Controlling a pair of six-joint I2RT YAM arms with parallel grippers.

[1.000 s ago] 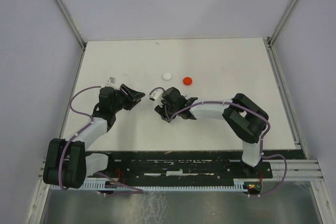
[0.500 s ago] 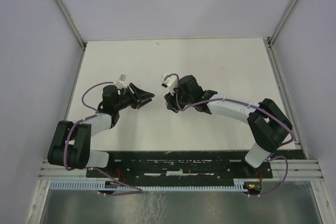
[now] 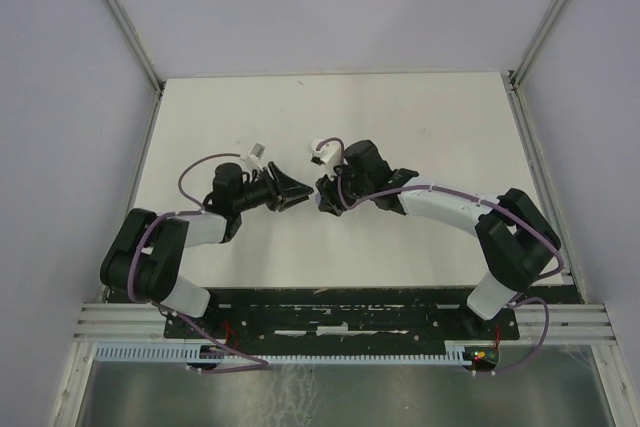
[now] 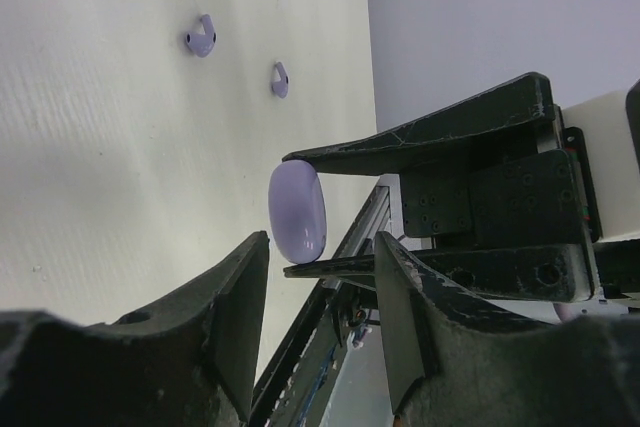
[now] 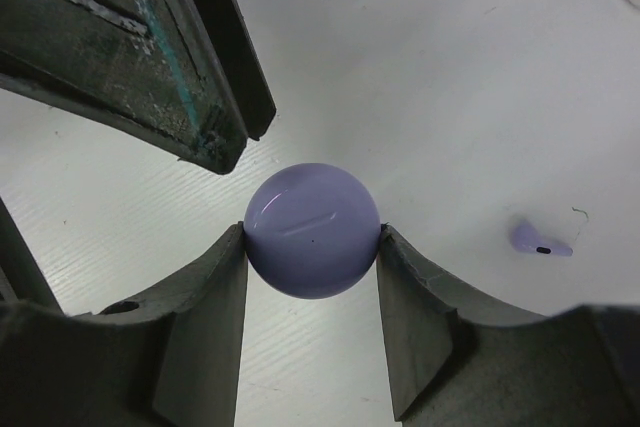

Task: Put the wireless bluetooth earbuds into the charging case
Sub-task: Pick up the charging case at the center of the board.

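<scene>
Lit brightly and evenly from above, with only faint, soft-edged shadows on the white table (image 3: 450, 117). Sharp throughout overhead. Softly out of focus along the bottom edge of both wrist views, with pale glare streaks across the purple case (image 5: 312, 230).

My overhead camera sits high behind the arm bases (image 3: 485, 299), looking down over the whole white table (image 3: 430, 127) from a distance. The left wrist camera faces right, low and close, seeing the purple case (image 4: 297, 212) edge-on. The right wrist camera looks down on that same case, even closer, face-on, and both catch a purple earbud (image 4: 201, 37).
</scene>
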